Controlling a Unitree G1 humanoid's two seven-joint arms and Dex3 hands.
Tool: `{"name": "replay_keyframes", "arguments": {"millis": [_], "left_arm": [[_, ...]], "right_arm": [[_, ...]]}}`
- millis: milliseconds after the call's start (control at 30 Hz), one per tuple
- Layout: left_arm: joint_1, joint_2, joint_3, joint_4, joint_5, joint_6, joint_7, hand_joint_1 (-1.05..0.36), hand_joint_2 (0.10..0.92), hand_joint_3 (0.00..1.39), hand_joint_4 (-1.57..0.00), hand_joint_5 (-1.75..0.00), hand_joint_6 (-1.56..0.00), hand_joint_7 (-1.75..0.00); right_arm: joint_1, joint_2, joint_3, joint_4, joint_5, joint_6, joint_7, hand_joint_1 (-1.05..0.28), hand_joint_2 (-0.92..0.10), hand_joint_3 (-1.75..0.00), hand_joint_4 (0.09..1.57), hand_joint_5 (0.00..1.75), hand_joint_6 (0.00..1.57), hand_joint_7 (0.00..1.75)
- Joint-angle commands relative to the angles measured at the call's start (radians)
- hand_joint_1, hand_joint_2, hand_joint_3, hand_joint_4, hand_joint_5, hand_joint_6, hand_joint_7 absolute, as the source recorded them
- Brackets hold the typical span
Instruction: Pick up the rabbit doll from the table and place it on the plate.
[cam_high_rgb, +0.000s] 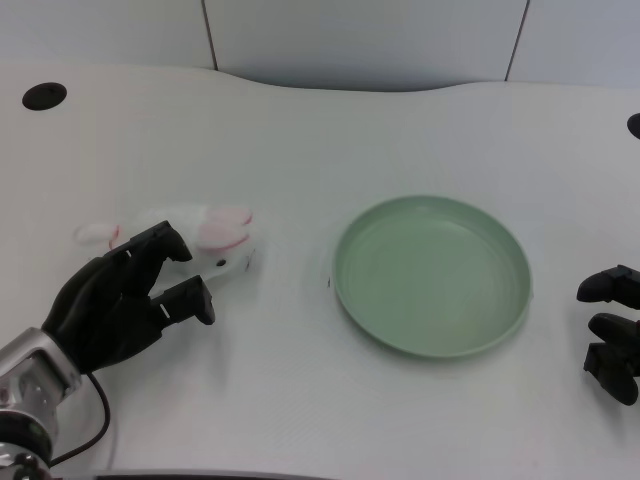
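Left hand (125, 295) fingers apart, holding nothing | rabbit doll (195, 235) just beyond fingertips at 1 o'clock, lying 9-to-3 on counter | plate (432, 275) at 3 o'clock

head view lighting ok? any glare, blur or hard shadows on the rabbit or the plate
Head view: light is soft and even, with only faint shadows under the plate and left hand. There is no strong glare. The white rabbit doll has low contrast against the white table, and its edges look slightly soft.
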Motion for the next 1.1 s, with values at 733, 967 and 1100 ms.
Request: {"name": "replay_keyframes", "arguments": {"millis": [733,967,1100], "left_arm": [[-0.003,0.018,0.003,0.003,0.004,-0.02,0.003,-0.74,0.921,0.35,-0.55,-1.75,-0.39,-1.62],[0.002,0.01,0.009,-0.007,-0.005,-0.028,0.01,-0.72,0.921,0.37,-0.51,-1.75,-0.35,-1.62],[0.007,-0.001,0.027,-0.067,-0.041,0.005,0.022,-0.64,0.921,0.38,-0.35,-1.75,-0.28,-1.5]], "right_arm": [[-0.002,-0.021,0.001,0.002,-0.001,-0.008,0.014,-0.35,-0.91,0.0,1.17,1.75,0.53,1.75],[0.001,-0.023,0.003,-0.001,-0.004,-0.019,0.014,-0.37,-0.91,-0.01,1.16,1.75,0.48,1.75],[0.003,-0.025,0.013,-0.015,-0.015,-0.027,-0.004,-0.37,-0.92,-0.01,1.18,1.75,0.53,1.75]]}}
